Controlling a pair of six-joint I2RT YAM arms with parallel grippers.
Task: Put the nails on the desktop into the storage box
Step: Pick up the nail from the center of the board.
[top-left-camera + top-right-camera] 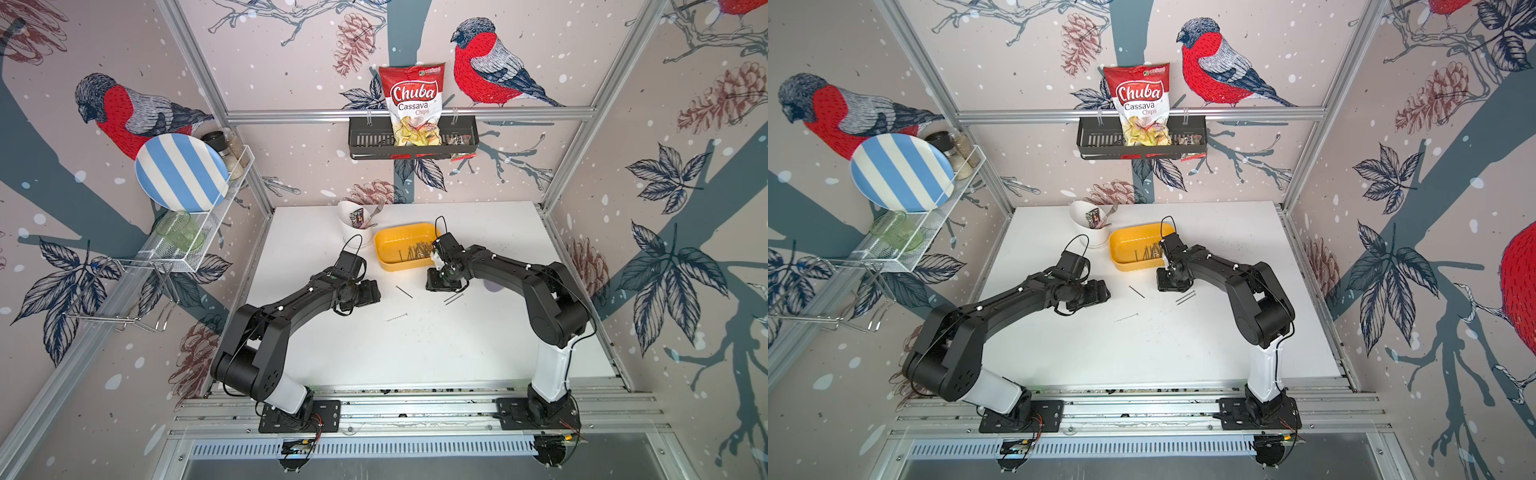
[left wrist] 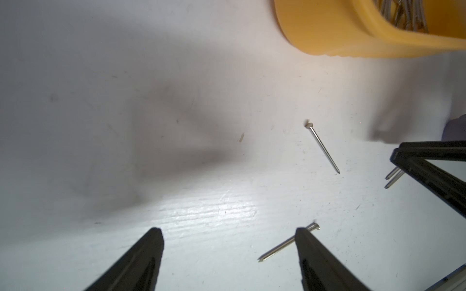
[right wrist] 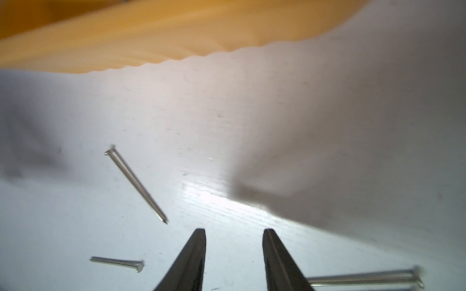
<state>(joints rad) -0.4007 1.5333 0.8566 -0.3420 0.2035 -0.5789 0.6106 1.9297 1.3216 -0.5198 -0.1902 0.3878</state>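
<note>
The white desktop (image 1: 415,357) is bare across its near half, a wide passage between the left arm (image 1: 291,303) and right arm (image 1: 519,274). At the back, the yellow storage box (image 1: 384,251) stands just beside a white cutlery cup (image 1: 355,239). Four loose nails (image 1: 404,291) lie flat in front of the box.

Both top views are bright and evenly lit, and the straight rails (image 1: 291,116) bow toward the picture edges. In the wrist views the desktop (image 2: 214,209) shows a white glare patch beside soft grey shadows. The box (image 3: 126,37) is out of focus and the nails (image 3: 137,186) are slightly smeared.
</note>
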